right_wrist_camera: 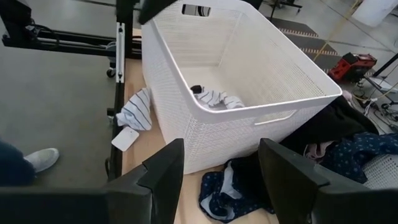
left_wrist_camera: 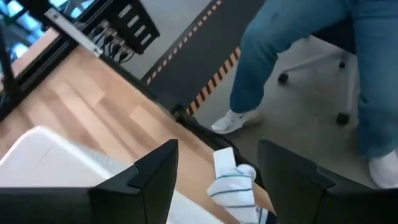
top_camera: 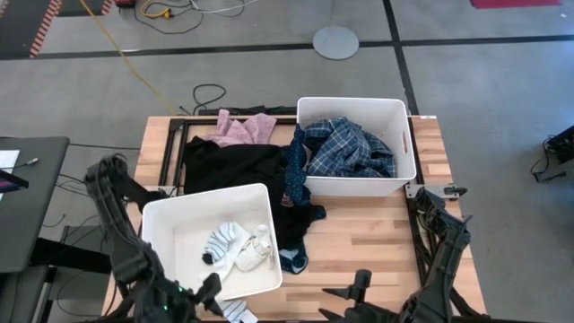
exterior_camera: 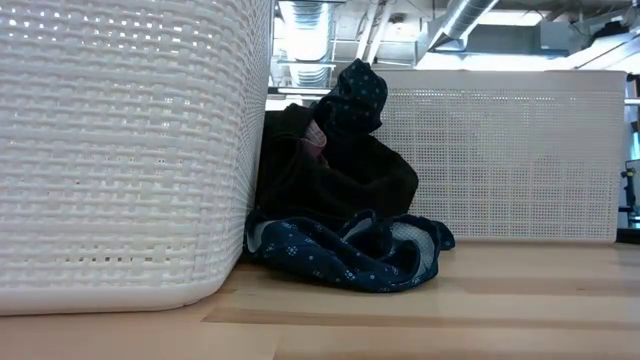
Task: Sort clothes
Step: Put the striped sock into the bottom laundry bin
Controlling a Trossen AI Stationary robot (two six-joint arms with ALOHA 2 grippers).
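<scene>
A white-and-blue striped sock [left_wrist_camera: 233, 185] lies on the table's near edge just outside the near-left white bin [top_camera: 161, 215]; it also shows in the right wrist view [right_wrist_camera: 134, 112]. My left gripper [top_camera: 213, 290] hangs open above it, its fingers on either side of the sock in the left wrist view [left_wrist_camera: 217, 180], without touching it. More socks [top_camera: 238, 247] lie in that bin. The plaid shirt [top_camera: 350, 148] lies in the far-right bin [top_camera: 408, 135]. The black garment [top_camera: 233, 166], pink garment [top_camera: 242, 130] and dark blue patterned piece [top_camera: 294, 193] lie between the bins. My right gripper [top_camera: 345, 301] is open and empty [right_wrist_camera: 221, 171] near the table's near edge.
The dark blue piece's lower end [exterior_camera: 350, 250] lies on the table against the near-left bin's wall [exterior_camera: 120, 150]. Bare wood [top_camera: 368, 238] shows in front of the far-right bin. A person's legs [left_wrist_camera: 292, 43] and a wheeled chair [left_wrist_camera: 336, 68] are beyond the table's near edge.
</scene>
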